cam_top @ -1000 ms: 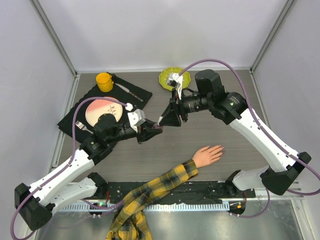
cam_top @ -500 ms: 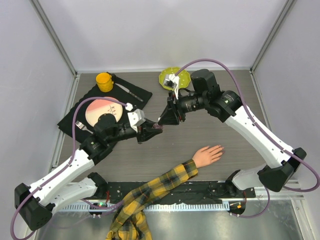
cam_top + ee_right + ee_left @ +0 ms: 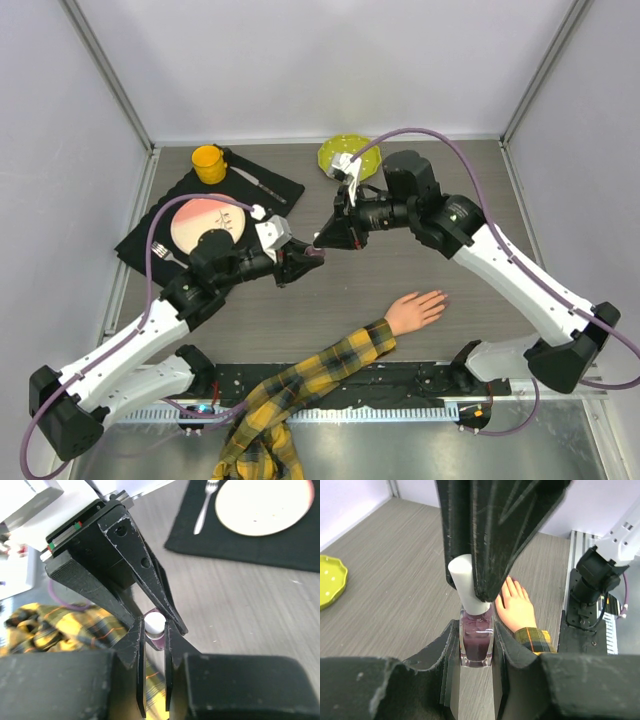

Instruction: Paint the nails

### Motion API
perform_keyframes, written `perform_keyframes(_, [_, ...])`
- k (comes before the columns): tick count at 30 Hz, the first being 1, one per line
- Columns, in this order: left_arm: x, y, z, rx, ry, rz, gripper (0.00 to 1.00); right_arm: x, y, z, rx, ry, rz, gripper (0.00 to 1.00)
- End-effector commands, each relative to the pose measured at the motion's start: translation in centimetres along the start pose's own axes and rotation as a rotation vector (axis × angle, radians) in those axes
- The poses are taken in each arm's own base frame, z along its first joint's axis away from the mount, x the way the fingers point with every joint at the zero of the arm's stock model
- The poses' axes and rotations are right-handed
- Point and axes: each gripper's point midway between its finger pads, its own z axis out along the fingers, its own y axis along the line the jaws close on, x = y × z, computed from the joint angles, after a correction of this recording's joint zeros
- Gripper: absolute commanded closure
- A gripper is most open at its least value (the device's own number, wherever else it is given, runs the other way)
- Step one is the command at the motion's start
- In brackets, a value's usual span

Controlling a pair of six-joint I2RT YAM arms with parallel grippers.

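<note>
- left gripper (image 3: 300, 262): jaws clamped on the flat sides of a small polish bottle (image 3: 311, 256), held up off the table at mid-table
- right gripper (image 3: 325, 241): jaws pinched shut on the bottle's pale cap (image 3: 465, 582), meeting the left gripper tip to tip
- nails (image 3: 438, 298): at the fingertips of the mannequin hand (image 3: 415, 310), which lies flat, fingers pointing right, nearer the arm bases and well apart from both grippers; plaid sleeve (image 3: 330, 372) trails off the near table edge
- handling, nails: judged hard, smooth plastic, very small targets; not things to grip, only to touch lightly with a brush
- handling, hand: probably light and hollow, so likely to slide under a push; the wrist at the sleeve cuff looks like the place to pin it if steadying is needed
- handling, bottle: looks like glass, so slick and breakable; flat sides suit the grip, cap wants a side pinch for twisting
- left wrist view only: dark purple polish inside the bottle, cap partly hidden behind a right finger, mannequin hand just beyond
- top view only: whole layout, with yellow cup (image 3: 207, 160), pink plate (image 3: 195, 222) on a black mat (image 3: 275, 185) and green dish (image 3: 335, 152) at the far side
- right wrist view only: cap end-on between the jaws, fork (image 3: 202, 507) beside the plate; nails out of frame
</note>
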Motion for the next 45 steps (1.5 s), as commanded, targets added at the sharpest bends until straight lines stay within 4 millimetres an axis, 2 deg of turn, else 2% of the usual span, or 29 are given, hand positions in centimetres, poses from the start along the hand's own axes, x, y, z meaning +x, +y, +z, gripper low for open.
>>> perform_keyframes(1, [-4.5, 2.1, -0.2, -0.131, -0.153, 0.032, 1.00, -1.6, 1.7, -0.1, 0.041, -0.127, -0.042, 0.99])
perform_keyframes(3, [-4.9, 2.8, -0.5, -0.176, -0.167, 0.030, 1.00, -1.2, 1.7, 0.2, 0.067, -0.158, -0.001, 0.99])
perform_keyframes(4, [-4.9, 3.1, -0.5, -0.192, -0.170, 0.031, 1.00, -1.9, 1.6, 0.1, 0.089, -0.197, -0.005, 0.99])
perform_keyframes(6, [-5.3, 3.8, -0.7, -0.239, -0.189, 0.035, 1.00, -1.7, 0.8, 0.6, 0.180, -0.216, 0.022, 0.99])
perform_keyframes(10, [-5.8, 5.9, -1.1, -0.346, -0.191, 0.061, 1.00, -2.1, 1.4, 2.1, 0.301, -0.285, 0.132, 0.99])
perform_keyframes(11, [-6.1, 6.2, -1.2, -0.362, -0.183, 0.068, 1.00, -2.2, 0.0, 2.3, 0.411, -0.308, 0.184, 0.99])
perform_keyframes(12, [-6.2, 6.4, -1.2, -0.376, -0.177, 0.076, 1.00, -2.1, 1.1, 2.9, 0.421, -0.304, 0.209, 0.99])
perform_keyframes(13, [-6.3, 6.8, -1.1, -0.388, -0.170, 0.090, 1.00, -2.0, 0.9, 3.1, 0.477, -0.319, 0.269, 0.99])
perform_keyframes(14, [-6.8, 6.8, -1.1, -0.387, -0.173, 0.100, 1.00, -1.8, 0.9, 3.4, 0.520, -0.316, 0.283, 0.99])
perform_keyframes(15, [-6.9, 6.6, -1.0, -0.376, -0.168, 0.106, 1.00, -1.4, 0.1, 3.8, 0.597, -0.308, 0.295, 0.99])
perform_keyframes(18, [-6.8, 6.1, -0.9, -0.345, -0.168, 0.113, 1.00, -1.3, -0.8, 3.9, 0.651, -0.338, 0.356, 0.99])
perform_keyframes(21, [-6.2, 6.1, -1.3, -0.354, -0.173, 0.142, 1.00, -1.9, -0.8, 3.6, 0.663, -0.342, 0.365, 0.99])
perform_keyframes(26, [-5.8, 5.7, -1.2, -0.330, -0.170, 0.148, 1.00, -1.7, -0.9, 3.6, 0.678, -0.302, 0.327, 0.99])
perform_keyframes(31, [-5.0, 5.0, -1.0, -0.291, -0.163, 0.129, 1.00, -2.0, -0.8, 2.6, 0.693, -0.276, 0.260, 0.85])
perform_keyframes(34, [-4.5, 4.7, -0.8, -0.267, -0.151, 0.125, 1.00, -2.2, -0.7, 2.4, 0.691, -0.252, 0.223, 0.73])
perform_keyframes(35, [-4.2, 4.7, -0.8, -0.266, -0.145, 0.123, 1.00, -2.3, -0.7, 2.4, 0.690, -0.251, 0.218, 0.64])
perform_keyframes(37, [-4.2, 4.6, -0.7, -0.262, -0.141, 0.120, 1.00, -2.3, -0.6, 2.2, 0.687, -0.245, 0.201, 0.55])
perform_keyframes(42, [-3.7, 4.1, -0.5, -0.228, -0.123, 0.117, 1.00, -3.1, 0.1, 0.8, 0.660, -0.249, 0.151, 0.43])
perform_keyframes(45, [-3.5, 3.0, -0.1, -0.160, -0.095, 0.108, 1.00, -3.4, 0.3, -0.7, 0.612, -0.243, 0.119, 0.37])
